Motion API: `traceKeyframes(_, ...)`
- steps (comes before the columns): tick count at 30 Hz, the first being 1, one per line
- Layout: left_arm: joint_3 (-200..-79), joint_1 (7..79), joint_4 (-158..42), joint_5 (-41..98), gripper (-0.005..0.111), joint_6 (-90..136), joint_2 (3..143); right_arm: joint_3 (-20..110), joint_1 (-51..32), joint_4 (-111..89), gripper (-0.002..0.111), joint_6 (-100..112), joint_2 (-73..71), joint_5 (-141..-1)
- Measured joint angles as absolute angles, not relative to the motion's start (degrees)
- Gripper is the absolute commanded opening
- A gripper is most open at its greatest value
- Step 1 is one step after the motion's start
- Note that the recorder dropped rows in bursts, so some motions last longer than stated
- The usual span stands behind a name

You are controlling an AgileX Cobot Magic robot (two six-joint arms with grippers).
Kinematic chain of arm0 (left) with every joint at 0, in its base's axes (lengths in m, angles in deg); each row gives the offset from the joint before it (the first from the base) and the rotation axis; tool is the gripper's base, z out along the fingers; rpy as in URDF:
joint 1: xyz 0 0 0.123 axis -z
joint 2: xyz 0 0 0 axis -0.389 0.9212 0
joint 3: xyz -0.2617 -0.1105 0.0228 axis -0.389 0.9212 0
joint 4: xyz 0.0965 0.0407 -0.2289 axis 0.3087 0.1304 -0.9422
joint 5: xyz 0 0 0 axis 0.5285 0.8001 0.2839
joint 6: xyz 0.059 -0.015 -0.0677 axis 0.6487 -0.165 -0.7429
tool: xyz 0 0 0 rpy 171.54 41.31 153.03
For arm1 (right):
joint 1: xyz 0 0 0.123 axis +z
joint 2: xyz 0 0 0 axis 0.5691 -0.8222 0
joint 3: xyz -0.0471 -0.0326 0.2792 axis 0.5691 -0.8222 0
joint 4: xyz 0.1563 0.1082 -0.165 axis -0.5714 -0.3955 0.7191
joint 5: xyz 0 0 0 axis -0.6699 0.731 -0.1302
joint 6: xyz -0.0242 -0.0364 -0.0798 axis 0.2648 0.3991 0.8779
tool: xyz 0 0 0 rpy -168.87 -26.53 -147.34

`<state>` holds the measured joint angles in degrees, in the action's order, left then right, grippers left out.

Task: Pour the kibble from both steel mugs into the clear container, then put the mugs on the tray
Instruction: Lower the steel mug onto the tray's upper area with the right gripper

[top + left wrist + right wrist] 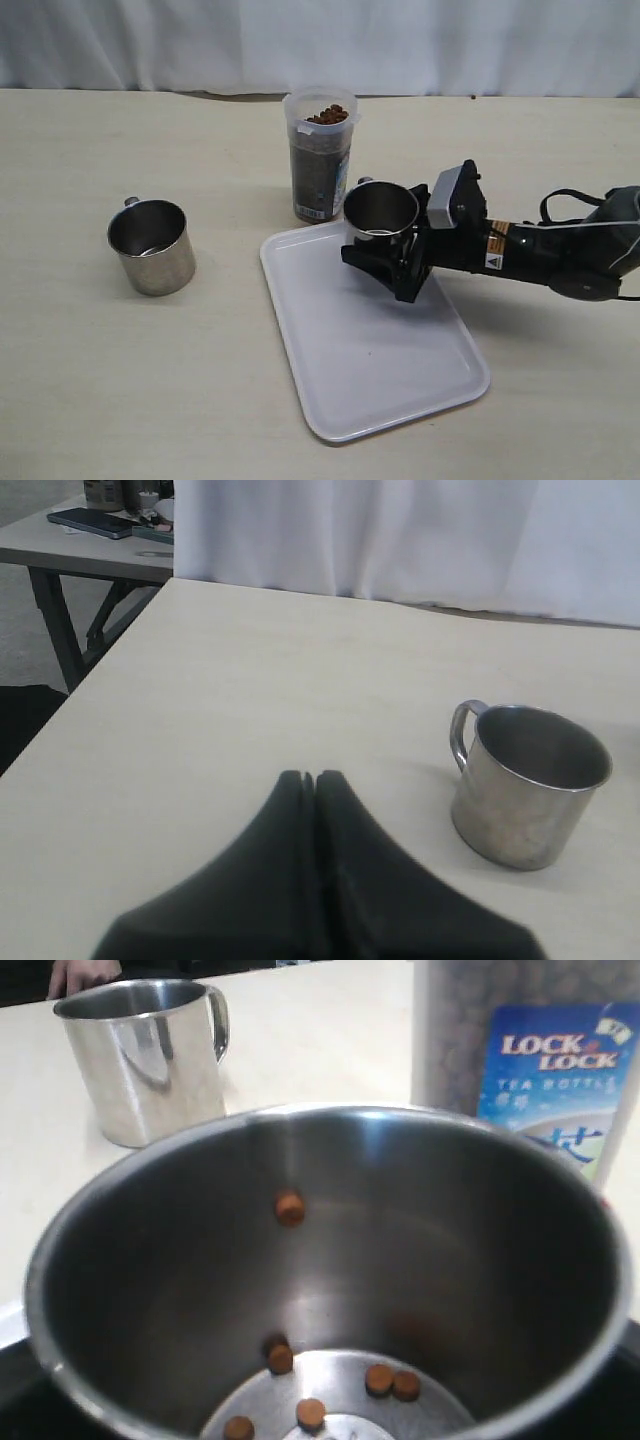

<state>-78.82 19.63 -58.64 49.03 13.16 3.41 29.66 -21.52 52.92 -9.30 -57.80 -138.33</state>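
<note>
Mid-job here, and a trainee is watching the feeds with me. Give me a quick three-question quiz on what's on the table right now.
1. True or false: the held mug in the right gripper is completely empty.
2. Where does the other mug stand? A) on the table, left of the tray; B) on the tray; C) on top of the held mug.
3. Fill in: the left gripper is ___ and holds nothing.
Key: 1 false, a few pellets lie inside; 2 A; 3 shut.
</note>
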Motion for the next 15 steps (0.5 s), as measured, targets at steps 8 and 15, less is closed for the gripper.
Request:
traceKeyframes(8,-78.8,19.6,-58.6,49.0,0.0,13.2,3.4,29.7,-21.3,53.1,0.006,-9.3,-57.8,-136.5)
traceKeyframes(15,-78.8,19.6,-58.6,49.0,0.0,13.2,3.4,30.0,-21.2,52.5,0.024,-9.3,-58.2,-133.6)
